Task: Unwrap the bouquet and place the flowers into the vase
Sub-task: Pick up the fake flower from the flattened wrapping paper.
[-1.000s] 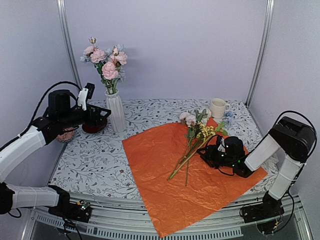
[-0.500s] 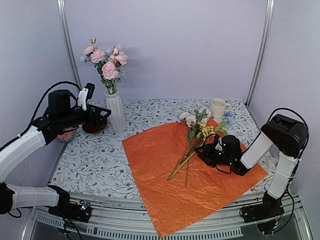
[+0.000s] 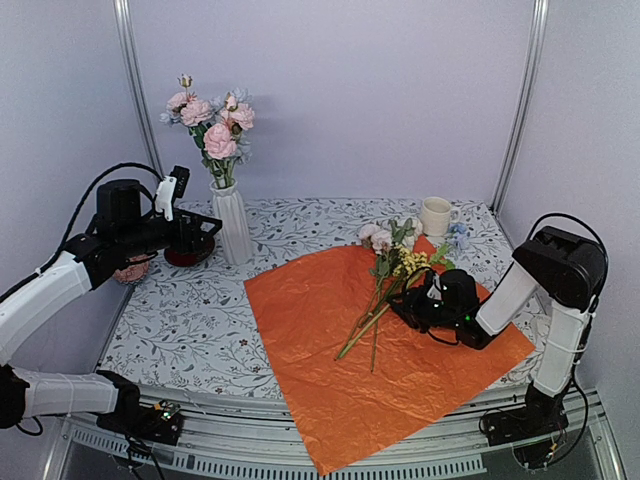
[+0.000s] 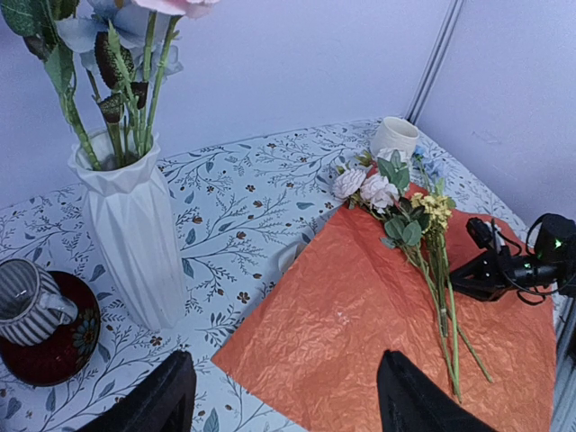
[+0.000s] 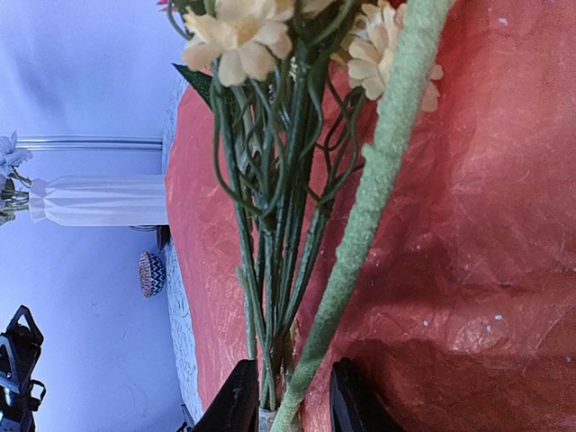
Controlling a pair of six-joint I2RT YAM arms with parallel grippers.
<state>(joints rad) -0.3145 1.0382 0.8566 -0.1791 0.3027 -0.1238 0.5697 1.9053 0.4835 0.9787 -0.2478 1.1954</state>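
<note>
Over the table, from the camera above, my left gripper (image 3: 205, 225) hangs at the back left, just beside the white vase (image 3: 232, 225). Pink blooms (image 3: 212, 120) stand upright in that vase. The orange paper (image 3: 330, 370) lies opened flat across the middle and right of the table. The loose flowers (image 3: 385, 270) lie on it, heads toward the cream mug (image 3: 435, 215) at the back and stems running toward the near left. My right gripper (image 3: 400, 305) sits low over the paper, reaching in from the right with its tips at the stems.

From my left wrist, my two dark fingers (image 4: 153, 400) stand spread wide at the bottom edge with nothing between them, over the patterned tabletop and the paper's corner. The vase is close on the left, green stems rising out of its neck. A striped cup (image 4: 27, 301) sits on a red saucer (image 4: 54, 351) just beside its foot. Farther right, the loose flowers lie on the paper with my right gripper at their stems.

From my right wrist, my fingers (image 5: 238, 400) flank the bunched thin green stems and one thick fuzzy stem (image 5: 378, 171), close on either side. Whether they are pinching the stems I cannot tell. Yellow blooms (image 5: 238, 36) show beyond, with crinkled paper underneath, and the vase is far off at the left edge.
</note>
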